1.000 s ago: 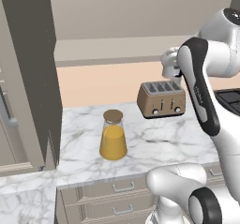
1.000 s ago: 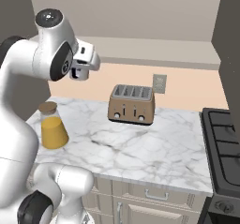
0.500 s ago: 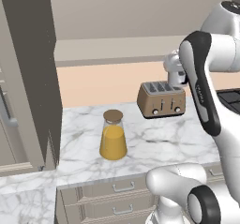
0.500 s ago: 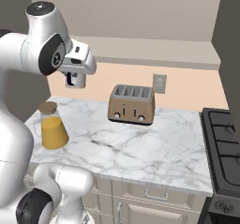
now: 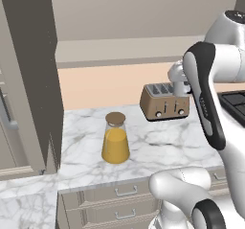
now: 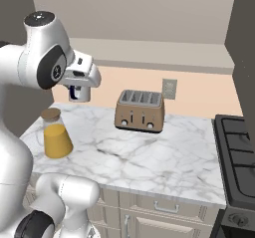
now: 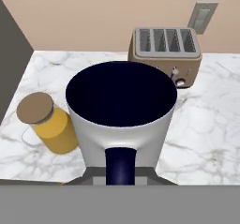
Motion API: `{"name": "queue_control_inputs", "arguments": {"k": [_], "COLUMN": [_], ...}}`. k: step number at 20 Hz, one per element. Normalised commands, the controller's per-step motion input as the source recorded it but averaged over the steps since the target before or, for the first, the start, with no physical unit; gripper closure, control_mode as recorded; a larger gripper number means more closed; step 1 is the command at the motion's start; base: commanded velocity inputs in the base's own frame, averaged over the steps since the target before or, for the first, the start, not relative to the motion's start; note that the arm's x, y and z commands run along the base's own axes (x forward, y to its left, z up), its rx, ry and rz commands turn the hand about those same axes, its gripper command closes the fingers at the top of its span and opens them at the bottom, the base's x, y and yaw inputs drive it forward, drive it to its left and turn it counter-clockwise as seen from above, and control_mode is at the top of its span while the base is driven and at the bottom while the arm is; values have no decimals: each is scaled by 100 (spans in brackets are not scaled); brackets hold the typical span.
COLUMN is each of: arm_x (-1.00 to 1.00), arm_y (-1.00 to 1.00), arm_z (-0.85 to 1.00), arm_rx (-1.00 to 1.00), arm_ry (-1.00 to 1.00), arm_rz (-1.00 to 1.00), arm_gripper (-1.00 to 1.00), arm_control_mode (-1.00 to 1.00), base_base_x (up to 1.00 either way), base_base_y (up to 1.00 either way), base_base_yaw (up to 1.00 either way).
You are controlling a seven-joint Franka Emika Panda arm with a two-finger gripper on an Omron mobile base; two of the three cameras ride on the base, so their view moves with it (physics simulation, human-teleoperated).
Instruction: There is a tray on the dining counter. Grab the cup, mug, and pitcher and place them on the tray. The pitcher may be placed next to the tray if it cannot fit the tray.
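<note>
The claw (image 7: 121, 169) is gripping the mug (image 7: 122, 110), its jaws drawn in narrow on the mug's handle, and is holding it up in the air above the tabletop (image 6: 149, 157). In the hand view the mug is showing its dark navy inside, a pale outer wall and a navy handle pointing toward the camera. In the right base view the claw (image 6: 75, 93) is hanging high over the left part of the marble, with a little of the dark mug (image 6: 73, 93) showing beneath the white hand.

The pitcher (image 5: 115, 139) is standing upright on the marble tabletop (image 5: 158, 146) over beige drawers, near its left end, its brown cork lid sitting on top and orange liquid filling the lower part. In the hand view the pitcher (image 7: 48, 123) is appearing just beside the mug, lower down on the marble.

A brown four-slot toaster (image 6: 140, 111) is standing further back by the wall, well apart from the pitcher (image 6: 55, 135). A wall socket (image 6: 169, 88) is sitting behind the toaster. A dark stove (image 6: 239, 152) is adjoining the tabletop's right end.
</note>
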Motion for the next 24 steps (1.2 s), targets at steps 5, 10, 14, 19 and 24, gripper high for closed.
{"name": "queue_control_inputs", "arguments": {"k": [5, 10, 14, 19, 24], "arm_x": [-6, -22, -22, -5, 0], "arm_y": [0, 0, 0, 0, 0], "arm_z": [0, 0, 0, 0, 0], "arm_rx": [0, 0, 0, 0, 0], "arm_ry": [-12, -7, -2, -1, 0], "arm_rz": [-5, -6, -8, -2, 0], "arm_gripper": [100, 100, 100, 100, 100], "arm_control_mode": [-100, -100, -100, 100, 100], "base_base_x": [0, 0, 0, -23, -51], "base_base_y": [0, 0, 0, -10, -42], "base_base_yaw": [0, 0, 0, -2, 0]}}
